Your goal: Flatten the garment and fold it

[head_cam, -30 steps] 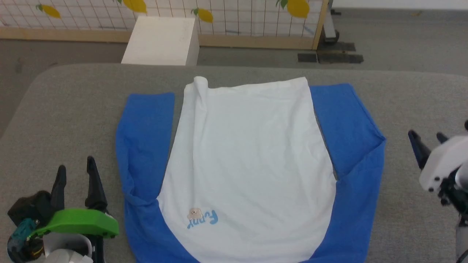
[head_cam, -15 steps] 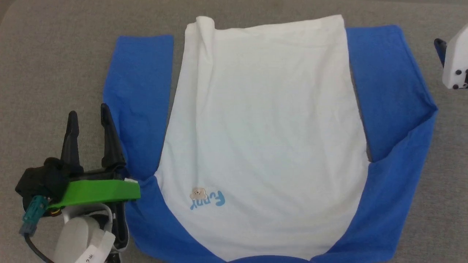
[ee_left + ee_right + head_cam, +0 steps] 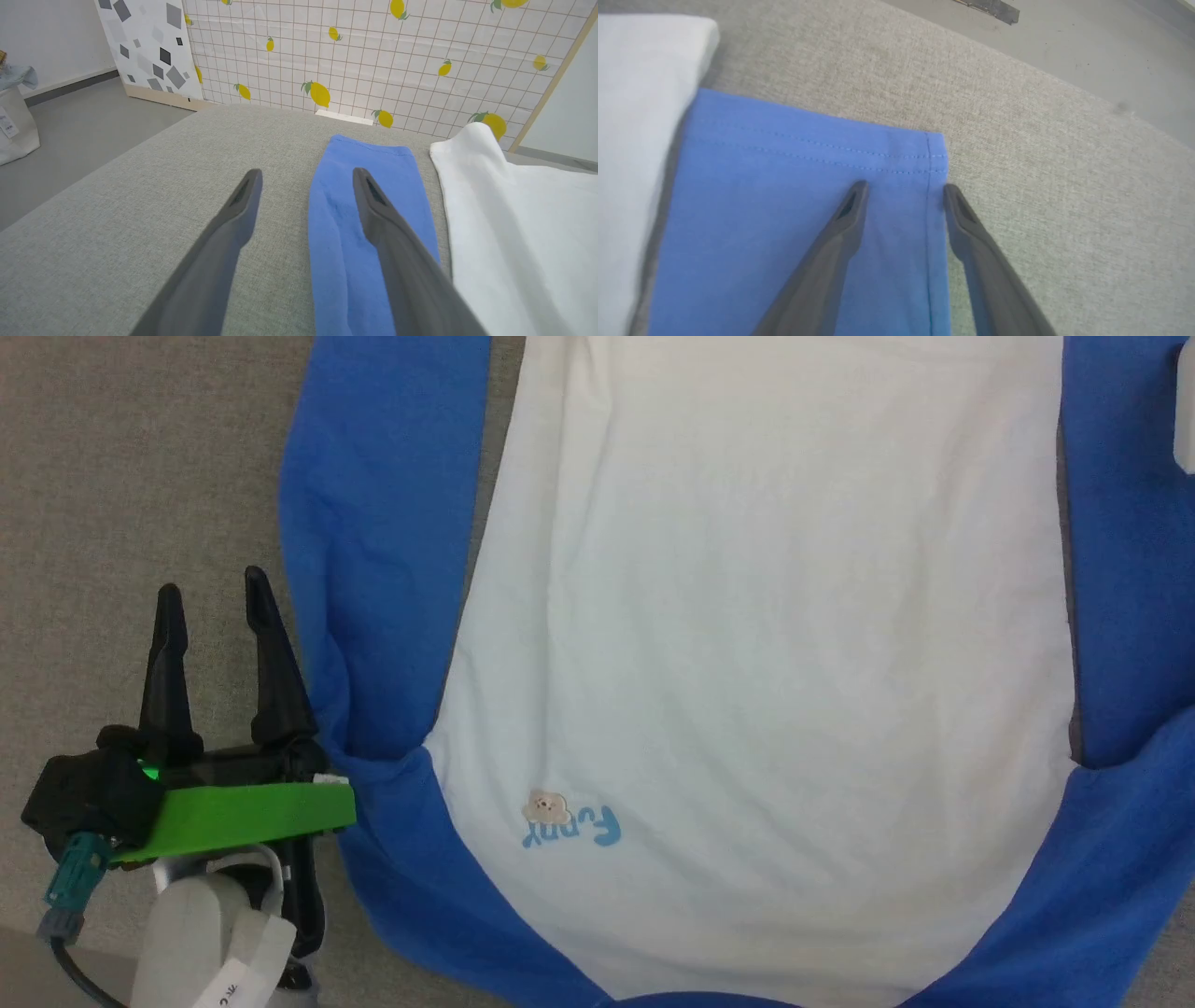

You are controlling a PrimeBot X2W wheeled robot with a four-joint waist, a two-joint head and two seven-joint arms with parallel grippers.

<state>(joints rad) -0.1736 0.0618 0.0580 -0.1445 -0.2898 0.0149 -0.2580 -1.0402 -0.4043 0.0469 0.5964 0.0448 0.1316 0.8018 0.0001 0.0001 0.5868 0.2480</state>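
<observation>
We find the shirt [image 3: 747,616] spread front-up on the grey fabric surface [image 3: 112,476], left gripper [image 3: 210,581] and right gripper [image 3: 906,185] both with fingers spread and empty, the right straddling the edge of a sleeve [image 3: 784,224], where a shallow pinch could drag it askew.

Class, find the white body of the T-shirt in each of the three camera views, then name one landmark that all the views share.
Head view: white body fills the centre, between the blue sleeves.
Left wrist view: white body lies along the right side, right of a blue sleeve.
Right wrist view: white body sits in the upper left corner, left of a blue sleeve.
Shared landmark: the grey padded surface underneath.
</observation>
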